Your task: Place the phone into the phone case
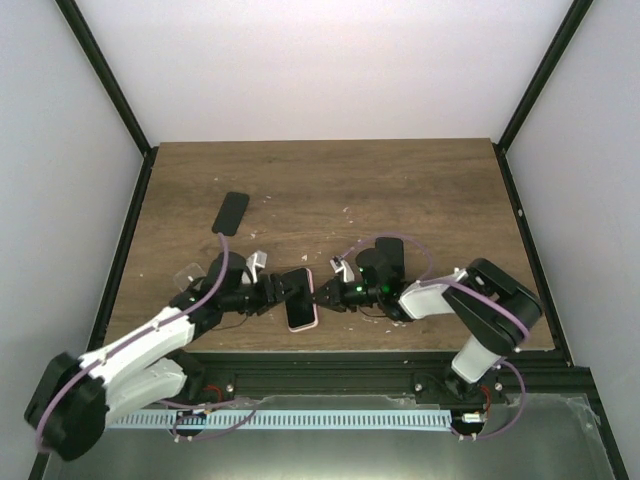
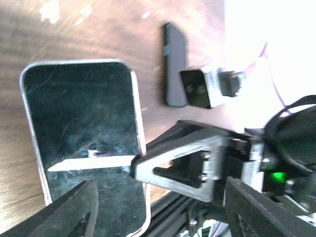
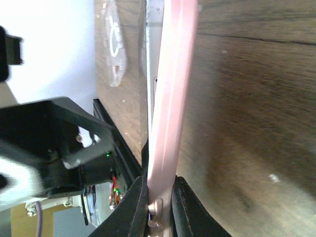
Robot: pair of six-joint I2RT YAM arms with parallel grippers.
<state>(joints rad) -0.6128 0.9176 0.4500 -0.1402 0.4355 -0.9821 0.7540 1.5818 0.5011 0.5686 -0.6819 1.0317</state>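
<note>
Right gripper [image 3: 160, 185], closest to its own wrist lens: the two dark fingers are pressed shut on the pink rim of the phone's case, which that view shows edge-on. From above, the phone lies screen-up close to the near edge of the table [image 1: 420, 190], between the two grippers; whether it rests on the wood or is lifted just clear cannot be told. Left gripper [image 1: 283, 290]: fingers spread wide to either side of the phone's near end and holding nothing. A flat black slab, separate from the phone and its pink case, lies well apart toward the far left. A clear plastic piece [image 1: 185, 275] lies beside the left arm. Step in hand, as judged: the phone is secured and seating is under way, since the phone is already partly in its case. The next move calls for pressing the phone fully into the case, the free left gripper steadying the case, and one corner of the phone seated squarely before the rest is pressed in.
</note>
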